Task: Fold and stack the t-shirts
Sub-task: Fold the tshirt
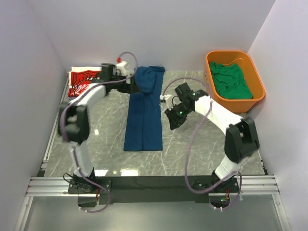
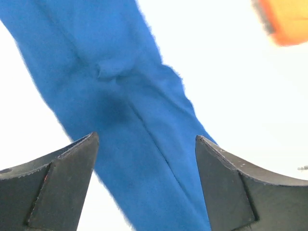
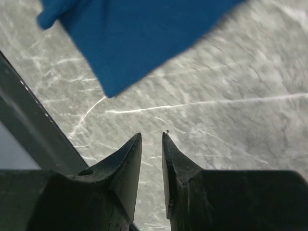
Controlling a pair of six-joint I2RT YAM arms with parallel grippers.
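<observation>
Top external view: we see the blue t-shirt [image 1: 143, 118] lying as a long narrow strip down the middle of the worktop [image 1: 192, 149]. Its far end is doubled back on itself, which we read as a fold partly made. The red t-shirt [image 1: 83, 82] sits folded at the far left, likely the start of the stack; the green t-shirt [image 1: 231, 79] waits in the orange tub [image 1: 257, 94]. Our left end effector [image 2: 147, 139] hangs over the doubled end, fingers spread wide, no cloth pinched. Our right end effector [image 3: 152, 137] hovers just beside the strip's right edge, fingers drawn nearly together on nothing.
</observation>
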